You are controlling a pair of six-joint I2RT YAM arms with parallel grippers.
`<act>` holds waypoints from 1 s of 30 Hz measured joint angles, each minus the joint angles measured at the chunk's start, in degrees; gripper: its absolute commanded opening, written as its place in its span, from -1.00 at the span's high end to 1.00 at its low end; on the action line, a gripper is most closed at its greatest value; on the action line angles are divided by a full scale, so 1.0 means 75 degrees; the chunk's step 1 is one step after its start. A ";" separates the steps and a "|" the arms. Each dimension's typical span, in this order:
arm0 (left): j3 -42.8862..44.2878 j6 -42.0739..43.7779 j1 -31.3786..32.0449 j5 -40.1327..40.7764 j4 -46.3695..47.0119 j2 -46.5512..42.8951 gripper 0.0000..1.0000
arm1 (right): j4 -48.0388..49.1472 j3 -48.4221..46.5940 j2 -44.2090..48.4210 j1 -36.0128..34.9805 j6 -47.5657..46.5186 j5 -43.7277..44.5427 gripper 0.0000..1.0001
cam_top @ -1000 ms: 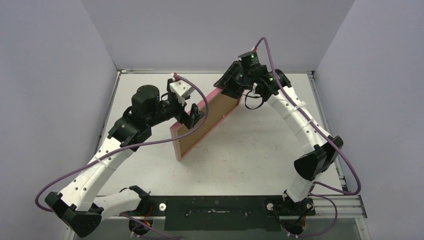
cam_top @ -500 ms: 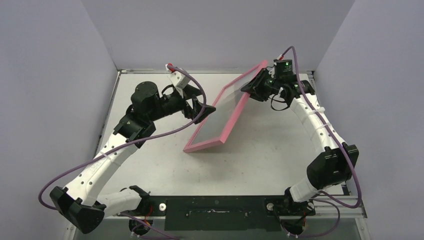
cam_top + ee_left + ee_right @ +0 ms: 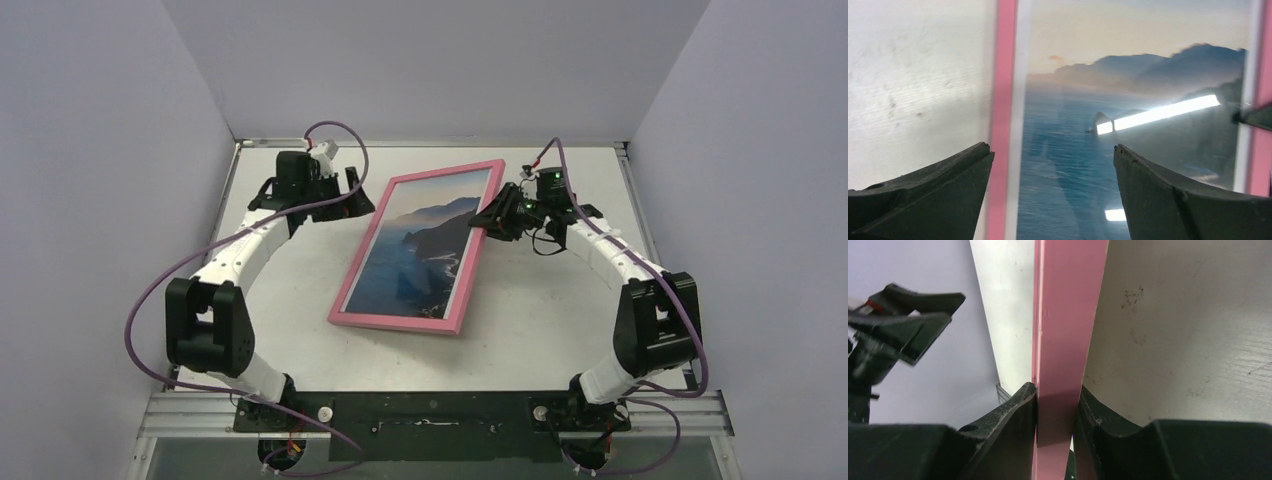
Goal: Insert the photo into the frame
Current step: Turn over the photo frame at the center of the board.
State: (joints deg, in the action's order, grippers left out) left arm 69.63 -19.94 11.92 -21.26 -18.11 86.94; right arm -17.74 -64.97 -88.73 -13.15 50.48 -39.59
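Pink frame (image 3: 396, 321) face up at the middle of the table (image 3: 560, 330), the photo (image 3: 425, 240) showing in it — blue sea, dark mountains, pale sky.
Its long axis runs from near-left to far-right, with the sky at the far end. The right gripper (image 3: 1055, 390) pinches the right long edge; the left gripper (image 3: 1053, 150) hangs by the left edge, jaws wide — holding nothing.

Table (image 3: 540, 325): white, with small scuff marks.
Walls (image 3: 430, 60): plain grey, at left, far, right.
Base plate (image 3: 430, 411): black, at near edge.
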 measured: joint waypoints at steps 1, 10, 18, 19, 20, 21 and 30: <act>-0.0003 -0.0003 -0.0157 0.0006 -0.0117 0.0216 -0.78 | 0.0172 0.0149 -0.0023 0.0000 -0.0003 -0.0085 0.46; 0.0163 0.0201 -0.1241 -0.0137 -0.0755 0.1868 -0.77 | 0.1358 0.0766 -0.1102 -0.0003 -0.0673 -0.0670 0.37; 0.0373 0.0484 -0.1422 -0.0746 -0.0886 0.2725 -0.76 | 0.0816 0.0230 -0.2381 -0.0009 -0.2194 -0.1169 0.21; 0.0376 0.0513 -0.1451 -0.0790 -0.0906 0.2795 -0.76 | 0.0749 0.0160 -0.2463 -0.0009 -0.2328 -0.1186 0.16; 0.0376 0.0542 -0.1492 -0.0819 -0.0924 0.2871 -0.76 | 0.0656 0.0061 -0.2544 -0.0009 -0.2506 -0.1215 0.08; 0.0376 0.0557 -0.1536 -0.0863 -0.0938 0.2926 -0.76 | 0.0562 -0.0047 -0.2632 -0.0009 -0.2681 -0.1233 0.00; 0.0396 0.0571 -0.2072 -0.1128 -0.0941 0.3214 -0.76 | 0.0408 -0.0554 -0.3302 0.0029 -0.3302 -0.1239 -0.36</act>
State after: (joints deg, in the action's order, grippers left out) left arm 72.60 -15.66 -3.62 -29.71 -25.17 111.04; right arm -14.68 -69.12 -113.49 -12.93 25.71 -48.88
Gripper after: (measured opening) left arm 0.880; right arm 0.660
